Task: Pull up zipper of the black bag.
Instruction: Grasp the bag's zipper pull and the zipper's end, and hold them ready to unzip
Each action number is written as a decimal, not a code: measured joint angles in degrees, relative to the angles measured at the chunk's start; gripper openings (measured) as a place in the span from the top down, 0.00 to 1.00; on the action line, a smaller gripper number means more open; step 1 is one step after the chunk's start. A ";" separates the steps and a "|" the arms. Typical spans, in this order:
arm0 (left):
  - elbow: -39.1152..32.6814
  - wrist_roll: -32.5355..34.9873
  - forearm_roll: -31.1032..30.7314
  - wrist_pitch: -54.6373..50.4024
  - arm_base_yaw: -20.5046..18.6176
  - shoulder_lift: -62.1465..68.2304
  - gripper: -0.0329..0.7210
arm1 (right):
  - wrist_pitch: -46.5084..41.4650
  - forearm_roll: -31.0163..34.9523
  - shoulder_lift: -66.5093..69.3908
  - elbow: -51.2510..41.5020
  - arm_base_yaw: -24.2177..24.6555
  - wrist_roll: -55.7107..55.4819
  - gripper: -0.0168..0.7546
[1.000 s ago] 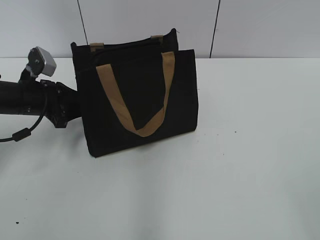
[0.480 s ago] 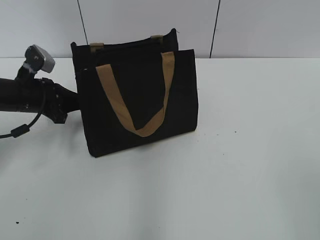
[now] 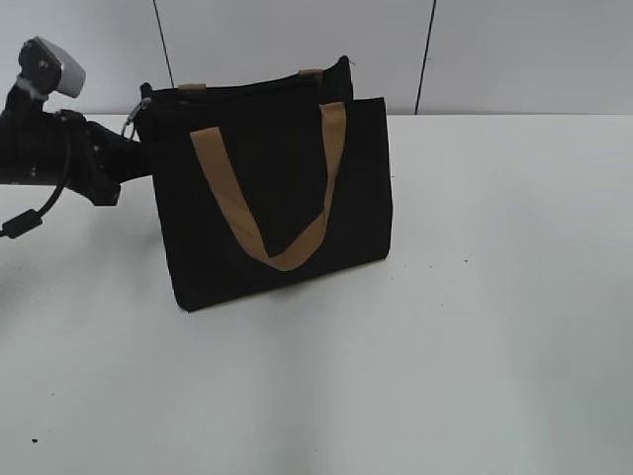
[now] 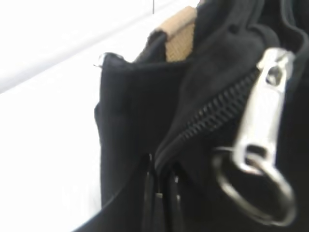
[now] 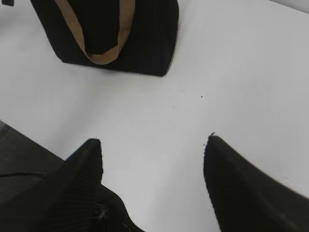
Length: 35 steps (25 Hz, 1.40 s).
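Up at the top left corner of the black bag (image 3: 272, 198), right by the zipper (image 4: 217, 113) and its metal pull (image 4: 263, 121) to grab it, left gripper (image 3: 134, 134) grip too hidden to tell, right gripper (image 5: 152, 159) spread wide, far off, on the move.

The left arm (image 3: 49, 158) is matte black, with a grey camera (image 3: 47, 65) on top. A black cable (image 3: 35, 208) loops beneath. The right jaws are black, ribbed wedges.

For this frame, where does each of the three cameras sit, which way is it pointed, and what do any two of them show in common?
Exterior view: at about chest height facing the wall, looking slightly down at the black bag; left arm at its top left corner.
Left wrist view: pressed close to the bag's rim, on the zipper and its metal pull with ring; fingertips not clearly visible.
Right wrist view: above the table, looking toward the bag; right gripper open, empty.
Shared: all three show the bag.
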State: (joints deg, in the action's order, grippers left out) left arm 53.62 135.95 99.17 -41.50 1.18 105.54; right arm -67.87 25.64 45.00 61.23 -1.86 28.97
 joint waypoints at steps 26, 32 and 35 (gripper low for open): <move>-0.04 -10.50 -3.85 -0.12 0.00 -7.10 0.93 | 6.55 7.51 54.18 42.16 -34.84 -1.79 0.55; -0.04 -10.94 -4.02 -1.51 0.00 -7.10 0.93 | 6.82 6.48 64.06 52.51 -36.58 -11.90 0.55; -0.04 -11.05 -4.02 -1.69 0.00 -7.14 0.93 | 6.82 5.80 66.72 54.18 -36.58 -12.55 0.55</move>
State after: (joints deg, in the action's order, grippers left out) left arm 53.57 124.90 95.15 -43.18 1.18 98.40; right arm -61.05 31.43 111.72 115.41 -38.44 16.42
